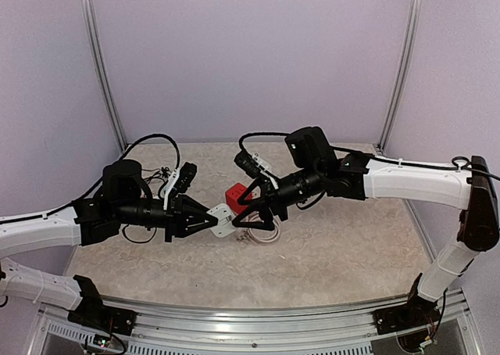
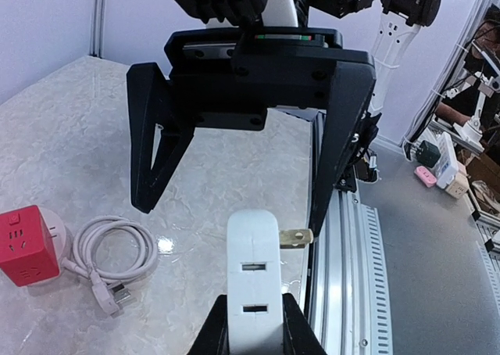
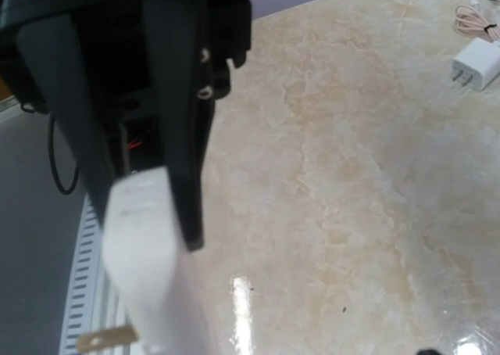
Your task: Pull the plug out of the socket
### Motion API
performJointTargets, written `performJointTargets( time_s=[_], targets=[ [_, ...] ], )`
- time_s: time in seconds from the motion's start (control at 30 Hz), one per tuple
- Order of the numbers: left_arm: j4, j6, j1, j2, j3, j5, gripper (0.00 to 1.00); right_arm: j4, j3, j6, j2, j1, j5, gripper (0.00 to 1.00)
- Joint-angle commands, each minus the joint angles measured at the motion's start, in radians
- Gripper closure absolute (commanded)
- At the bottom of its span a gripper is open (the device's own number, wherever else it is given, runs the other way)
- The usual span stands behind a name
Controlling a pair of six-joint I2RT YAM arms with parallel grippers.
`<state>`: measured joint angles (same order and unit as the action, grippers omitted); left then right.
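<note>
The left claw [image 1: 209, 222] is clamped on the lower end of a flat white plastic piece with two slots [image 2: 254, 281], which has a brass prong [image 2: 295, 236] jutting from its side. The right claw [image 2: 233, 214] faces it with jaws spread wide. The top of the white piece lies between them, and the prong is almost at one finger.

To do this well, I judge the right claw should close squarely on the flat faces, clear of the prong. It should then draw straight away without twisting while the left claw holds firm.

The small bright red plastic cube socket [image 2: 27, 245] sits on the beige marbled surface [image 2: 78, 112], apart from both claws, below and to one side. A coiled white cable [image 2: 109, 249] lies just beside it. Whether anything is plugged into the cube I cannot tell.
</note>
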<state>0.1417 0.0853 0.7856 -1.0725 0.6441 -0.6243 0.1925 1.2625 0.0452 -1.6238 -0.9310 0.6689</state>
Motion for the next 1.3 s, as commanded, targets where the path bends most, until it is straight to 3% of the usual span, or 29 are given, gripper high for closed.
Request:
performJointTargets(
  time_s=[0.0, 0.73, 1.27],
  targets=[
    [0.033, 0.002, -0.006, -0.003, 0.018, -0.033, 1.0, 0.017, 0.026, -0.004, -0.035, -0.009, -0.007, 0.1],
    [0.122, 0.024, 0.003, -0.012, 0.015, -0.176, 1.0, 0.004, 0.039, -0.002, -0.093, -0.008, -0.019, 0.15],
    [0.085, 0.008, 0.001, -0.005, 0.019, -0.172, 1.0, -0.12, -0.042, -0.005, -0.023, -0.008, 0.199, 0.13]
  ],
)
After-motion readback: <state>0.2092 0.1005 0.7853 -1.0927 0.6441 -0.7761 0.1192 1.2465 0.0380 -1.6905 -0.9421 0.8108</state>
